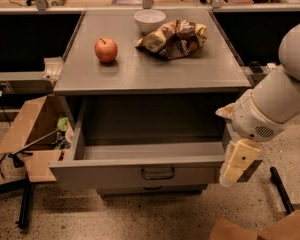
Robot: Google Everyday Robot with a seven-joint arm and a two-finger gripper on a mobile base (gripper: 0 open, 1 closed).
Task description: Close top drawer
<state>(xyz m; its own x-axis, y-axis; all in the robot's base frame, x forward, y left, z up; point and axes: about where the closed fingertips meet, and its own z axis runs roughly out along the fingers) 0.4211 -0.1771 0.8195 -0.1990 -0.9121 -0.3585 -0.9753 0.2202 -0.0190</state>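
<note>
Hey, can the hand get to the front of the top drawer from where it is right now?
Probably yes. The hand hangs at the right front corner of the open top drawer, and nothing shows between it and the drawer front or its handle.

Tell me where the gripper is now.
In the camera view, the gripper hangs low on the right of the picture, at the right front corner of the open top drawer.

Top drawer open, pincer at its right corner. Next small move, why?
Probably ease the pincer left, in front of the top drawer, then push in. It sits at the far right corner while the drawer is pulled well out, so pushing from there may skew it.
</note>
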